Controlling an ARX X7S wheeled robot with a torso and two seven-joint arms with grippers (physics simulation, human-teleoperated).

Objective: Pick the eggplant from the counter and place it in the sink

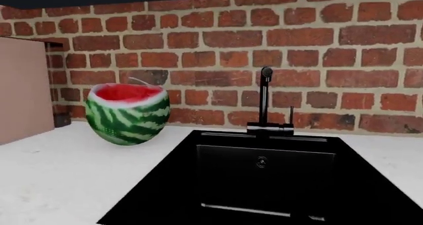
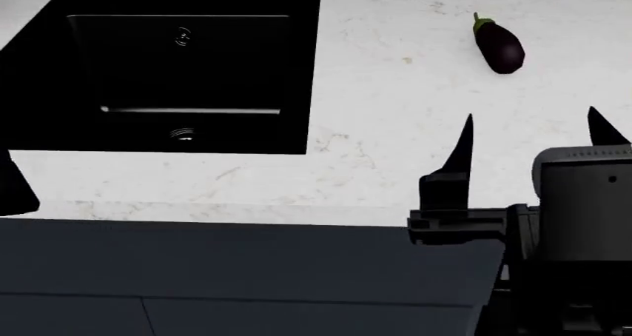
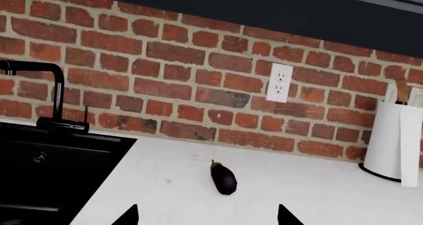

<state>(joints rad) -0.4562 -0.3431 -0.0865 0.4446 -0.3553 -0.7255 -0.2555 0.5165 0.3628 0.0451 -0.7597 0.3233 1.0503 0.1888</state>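
The eggplant [image 2: 499, 46], dark purple with a green stem cap, lies on the white marble counter [image 2: 395, 136] at the far right. It also shows in the right wrist view [image 3: 224, 178], ahead of the jaws. My right gripper [image 2: 531, 121] is open and empty over the counter's front, well short of the eggplant; its two fingertips [image 3: 129, 215] stand wide apart. The black sink [image 2: 296, 69] lies to the left, and also shows in the left wrist view [image 1: 218, 185]. Only a dark tip of my left gripper [image 2: 14, 184] shows at the left edge.
A cut watermelon [image 1: 128, 113] stands on the counter beside the sink, near a beige panel [image 1: 23, 91]. A black faucet [image 1: 266, 101] stands behind the basin against the brick wall. A paper towel roll [image 3: 396, 140] and a wall outlet [image 3: 282, 82] are beyond the eggplant.
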